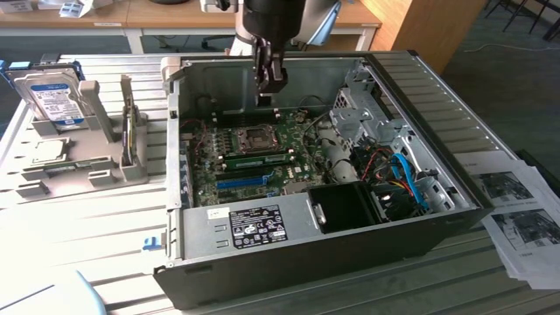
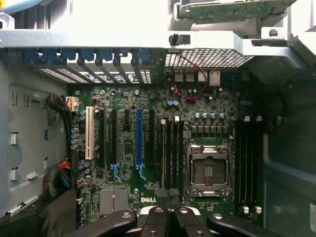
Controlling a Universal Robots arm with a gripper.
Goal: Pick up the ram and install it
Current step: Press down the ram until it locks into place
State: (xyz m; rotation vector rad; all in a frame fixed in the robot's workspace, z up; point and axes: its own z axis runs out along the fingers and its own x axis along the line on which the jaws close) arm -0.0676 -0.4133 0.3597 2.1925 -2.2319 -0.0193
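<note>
On the near edge of the slatted table (image 1: 105,216) we see printed sheets (image 1: 516,216) at the exterior view's right. Beside them is the open computer case (image 1: 289,262), lying on its side, with a white-and-black label (image 1: 256,223) on the metal box at its near end. Just past that box sits a black fan housing (image 1: 345,207), with blue and red cables next to it.

Farther in lies the motherboard (image 1: 262,167). We find its long blue slot (image 1: 240,182) first. Just beyond that is the ram (image 1: 258,157), a narrow pale-green stick that looks seated lengthwise in a slot between the blue slot and the processor socket (image 1: 258,136). We cannot tell whether it is fully clipped in.

Above the far side of the socket hangs the hand (image 1: 267,98), pointing straight down inside the case and apart from the ram. Its fingers are clenched together, and we see nothing between them. In the wrist view the clenched hand (image 2: 167,195) sits over the board beside the empty socket.

Well off to the exterior view's left, outside the case, a grey stand (image 1: 88,164) carries a square silver chip (image 1: 48,151). Behind the chip, an upright hard drive (image 1: 54,98) stands in the same stand.
</note>
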